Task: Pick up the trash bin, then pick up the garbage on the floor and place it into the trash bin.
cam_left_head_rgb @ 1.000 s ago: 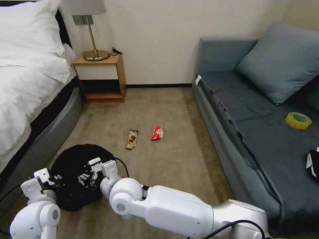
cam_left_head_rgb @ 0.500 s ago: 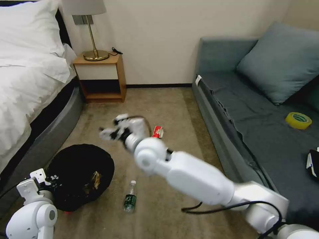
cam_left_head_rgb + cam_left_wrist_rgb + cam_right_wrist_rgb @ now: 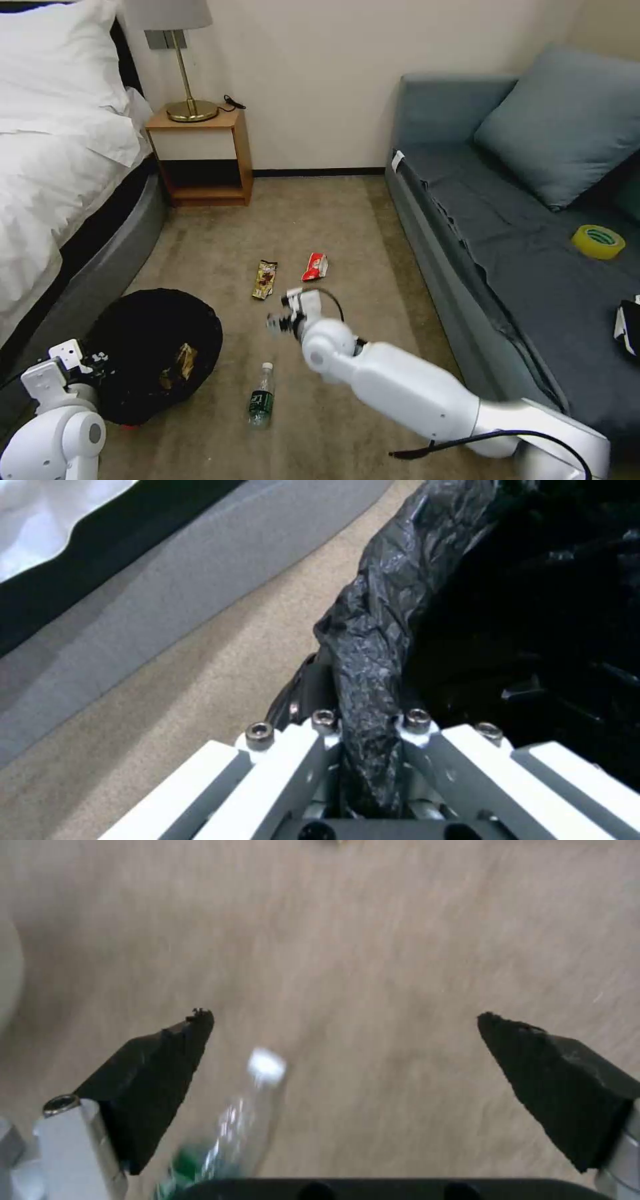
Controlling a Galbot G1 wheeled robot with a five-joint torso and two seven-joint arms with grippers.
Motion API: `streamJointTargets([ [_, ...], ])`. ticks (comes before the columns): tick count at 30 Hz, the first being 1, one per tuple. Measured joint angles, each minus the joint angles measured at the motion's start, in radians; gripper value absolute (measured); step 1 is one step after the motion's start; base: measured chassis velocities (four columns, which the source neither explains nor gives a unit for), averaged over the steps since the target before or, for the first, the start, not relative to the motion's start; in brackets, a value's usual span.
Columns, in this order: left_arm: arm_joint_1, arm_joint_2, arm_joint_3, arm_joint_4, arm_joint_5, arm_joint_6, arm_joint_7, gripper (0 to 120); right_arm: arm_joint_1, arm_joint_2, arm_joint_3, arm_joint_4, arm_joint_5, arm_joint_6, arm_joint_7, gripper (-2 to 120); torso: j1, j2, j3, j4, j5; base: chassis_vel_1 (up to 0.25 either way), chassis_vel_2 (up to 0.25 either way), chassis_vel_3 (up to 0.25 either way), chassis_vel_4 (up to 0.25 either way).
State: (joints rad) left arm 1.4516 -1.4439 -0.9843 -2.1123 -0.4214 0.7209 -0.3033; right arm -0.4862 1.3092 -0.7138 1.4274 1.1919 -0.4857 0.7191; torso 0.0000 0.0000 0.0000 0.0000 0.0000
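**Operator:** Head view status?

**Technician:** The low round bin with its crinkled black liner [image 3: 155, 353] stood on the carpet by the bed, a tan wrapper [image 3: 179, 365] now inside. The right claw [image 3: 288, 315] had left the bin and hovered above the clear green-labelled bottle [image 3: 261, 395].

**Operator:** Left wrist view?

**Technician:** The left claw [image 3: 367, 730] stayed clamped on the liner-covered rim.

**Operator:** Right wrist view?

**Technician:** Fingers [image 3: 153, 1075] spread wide, empty, bottle below. One item binned; three remained.

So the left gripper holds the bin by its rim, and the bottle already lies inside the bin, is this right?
Not quite. The left gripper does hold the bin by its rim, but the bottle lies on the carpet beside the bin, as the head view shows. Inside lies a wrapper.
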Motion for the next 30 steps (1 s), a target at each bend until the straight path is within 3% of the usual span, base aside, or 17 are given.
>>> streamJointTargets([
  [14, 0.002, -0.011, -0.003, -0.002, 0.002, -0.003, 0.0, 2, -0.028, 0.09, -0.132, -0.128, 0.036, -0.002, -0.031, 100, 0.0, 0.0, 0.0, 0.0, -0.0001, 0.0, 0.0, 0.0, 0.0],
  [21, 0.006, -0.01, -0.009, 0.004, 0.002, -0.008, 0.001, 2, -0.046, 0.16, -0.16, -0.24, -0.008, 0.021, -0.068, 100, 0.0, 0.0, 0.0, 0.0, -0.0001, 0.0, 0.0, 0.0, 0.0],
  [30, 0.009, -0.015, -0.011, 0.008, 0.002, -0.013, 0.001, 2, -0.056, 0.18, -0.19, -0.27, -0.043, 0.035, -0.078, 100, 0.0, 0.0, 0.0, 0.0, -0.0001, 0.0, 0.0, 0.0, 0.0],
])
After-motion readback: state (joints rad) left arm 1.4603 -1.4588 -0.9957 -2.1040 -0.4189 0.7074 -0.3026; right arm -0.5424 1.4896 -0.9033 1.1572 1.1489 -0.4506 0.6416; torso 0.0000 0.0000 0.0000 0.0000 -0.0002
